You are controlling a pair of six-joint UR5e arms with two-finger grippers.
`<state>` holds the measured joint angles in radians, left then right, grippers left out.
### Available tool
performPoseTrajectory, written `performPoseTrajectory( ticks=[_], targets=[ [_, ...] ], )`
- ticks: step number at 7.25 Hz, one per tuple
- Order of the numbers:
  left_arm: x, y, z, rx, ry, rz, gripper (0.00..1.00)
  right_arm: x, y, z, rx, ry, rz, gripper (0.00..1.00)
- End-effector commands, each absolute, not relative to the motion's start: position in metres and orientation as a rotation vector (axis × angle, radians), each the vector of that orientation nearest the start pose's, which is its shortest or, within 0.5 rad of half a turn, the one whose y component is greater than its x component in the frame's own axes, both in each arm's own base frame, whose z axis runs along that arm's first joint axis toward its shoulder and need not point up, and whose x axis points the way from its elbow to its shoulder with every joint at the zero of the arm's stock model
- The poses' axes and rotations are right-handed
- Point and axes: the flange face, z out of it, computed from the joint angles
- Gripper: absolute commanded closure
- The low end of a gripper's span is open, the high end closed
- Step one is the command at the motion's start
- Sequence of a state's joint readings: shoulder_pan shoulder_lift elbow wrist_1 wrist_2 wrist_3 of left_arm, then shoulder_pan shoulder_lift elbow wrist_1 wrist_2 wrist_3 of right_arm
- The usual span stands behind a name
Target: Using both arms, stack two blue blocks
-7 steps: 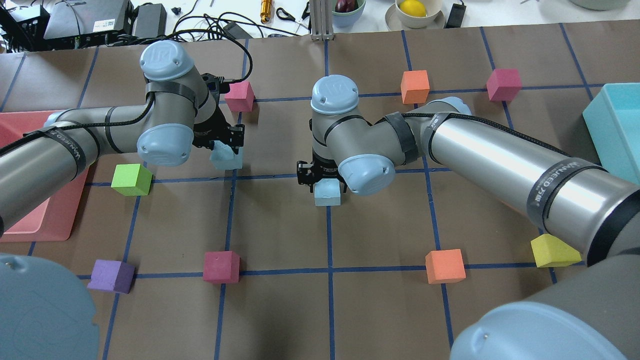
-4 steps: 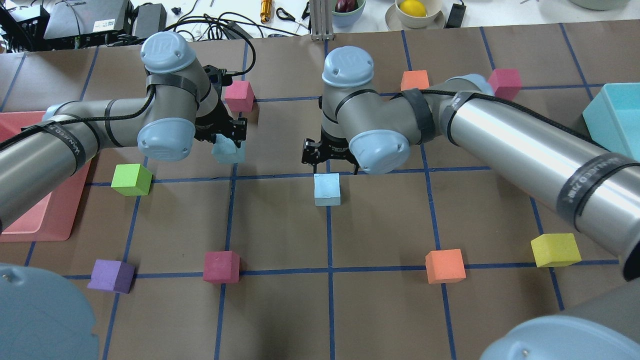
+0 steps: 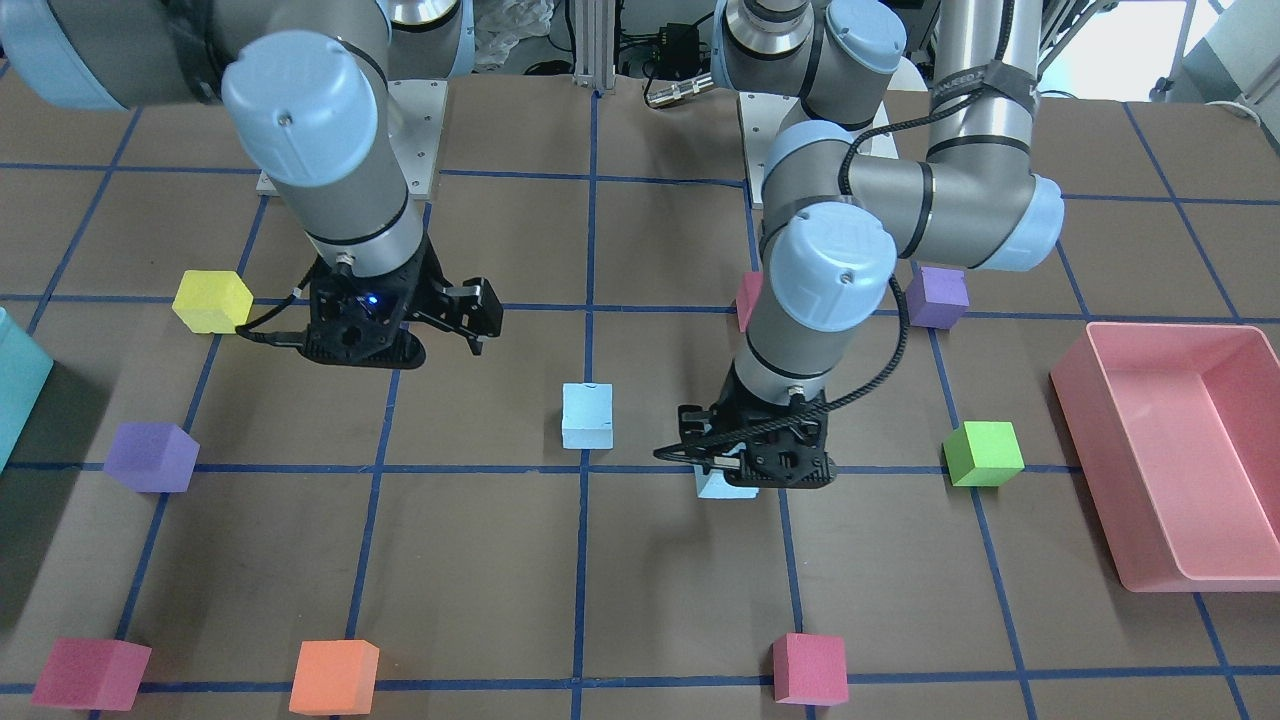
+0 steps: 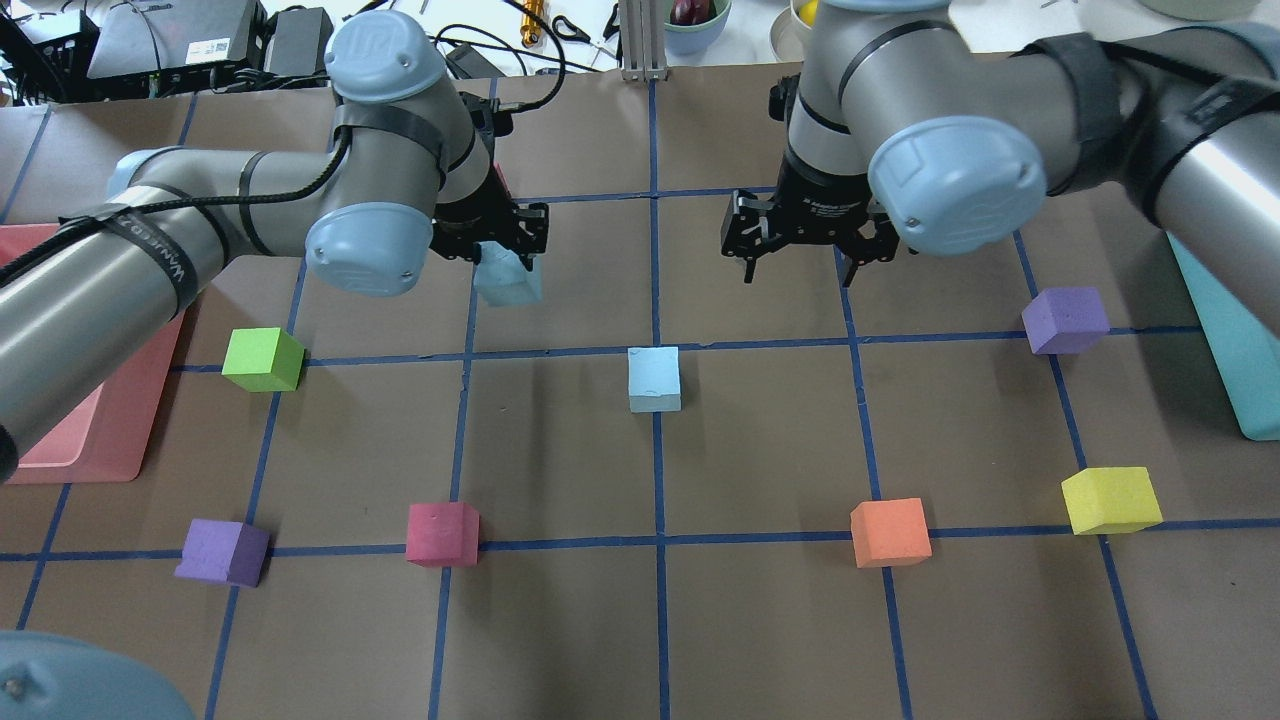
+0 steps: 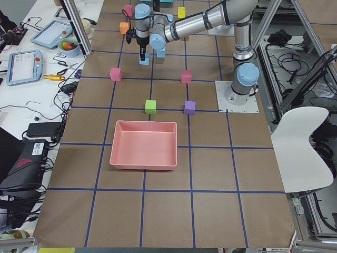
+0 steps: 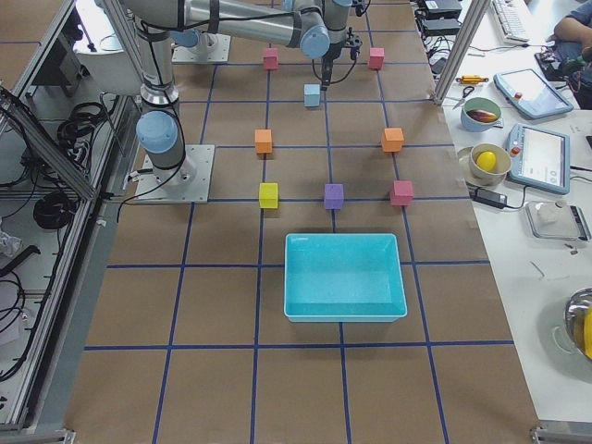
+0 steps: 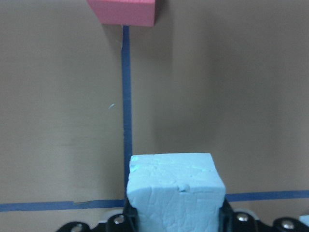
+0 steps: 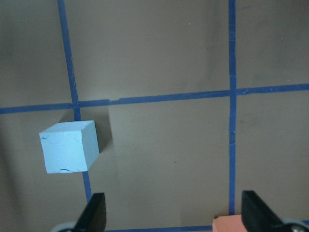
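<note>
On the taped, seemingly paper-covered table point(image 4: 560, 620) rests a blue block point(image 4: 654, 378).

Reaches in with the left arm point(image 4: 180, 240), wrist turned down, left end effector point(image 4: 508, 262) pinched on a blue block point(image 4: 512, 288) and lifted clear of the worktop point(image 4: 560, 620). Holds the right arm point(image 4: 1100, 80) in from the opposite side, right end effector point(image 4: 799, 278) pointing down, jaws spread wide, raised above the worktop, well apart from the left.
</note>
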<state>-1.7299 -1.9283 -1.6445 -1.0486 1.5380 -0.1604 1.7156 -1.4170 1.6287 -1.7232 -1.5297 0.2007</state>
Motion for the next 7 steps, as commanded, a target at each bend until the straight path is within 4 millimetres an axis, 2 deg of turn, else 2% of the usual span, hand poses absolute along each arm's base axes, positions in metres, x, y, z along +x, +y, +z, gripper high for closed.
performPoseTrajectory(
  ticks=[1, 2, 3, 4, 5, 6, 7],
  targets=[
    [-0.298, -0.561, 0.31, -0.064, 3.187, -0.092, 1.0, 0.198, -0.486, 0.436, 0.004, 3.122, 0.105, 0.0],
    [-0.321, -0.549, 0.301, -0.108, 3.184, -0.063, 1.0, 0.182, -0.484, 0.442, 0.035, 3.117, 0.133, 0.0],
    [-0.335, -0.542, 0.292, -0.087, 3.175, -0.044, 1.0, 0.171, -0.482, 0.449, -0.038, 3.108, 0.12, 0.0],
    [-0.347, -0.539, 0.281, -0.138, 3.178, -0.024, 1.0, 0.166, -0.482, 0.453, -0.051, 3.112, 0.112, 0.0],
    [-0.365, -0.528, 0.276, -0.107, 3.169, -0.019, 1.0, 0.163, -0.478, 0.457, -0.063, 3.112, 0.116, 0.0],
    [-0.371, -0.523, 0.275, -0.087, 3.166, -0.013, 1.0, 0.159, -0.48, 0.46, -0.051, 3.114, 0.095, 0.0],
    [-0.374, -0.52, 0.276, -0.08, 3.163, -0.008, 1.0, 0.145, -0.478, 0.481, -0.02, 3.173, 0.017, 0.0]
  ],
)
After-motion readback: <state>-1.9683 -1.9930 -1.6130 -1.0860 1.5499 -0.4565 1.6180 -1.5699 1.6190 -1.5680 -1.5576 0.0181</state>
